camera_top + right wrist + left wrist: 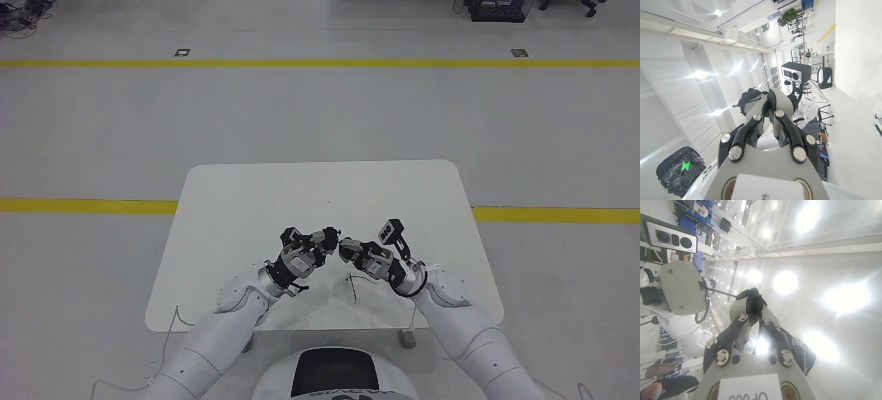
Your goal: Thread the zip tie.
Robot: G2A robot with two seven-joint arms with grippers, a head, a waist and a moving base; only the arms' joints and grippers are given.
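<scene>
Both grippers meet above the front middle of the white table [250,220], fingertips almost touching. The zip tie [352,285] is a thin black strap, and it is held between the two grippers' fingertips. From the left wrist, the left gripper [753,295] is shut on the zip tie [721,292], which runs straight across to the right gripper's white shell. From the right wrist, the right gripper [770,95] is shut, and the zip tie [746,103] sticks out past its fingertips in front of the left gripper's black pad.
The bare white table has rounded corners, with free surface to the left, right and far side of the grippers. Grey floor with yellow lines [90,206] surrounds it.
</scene>
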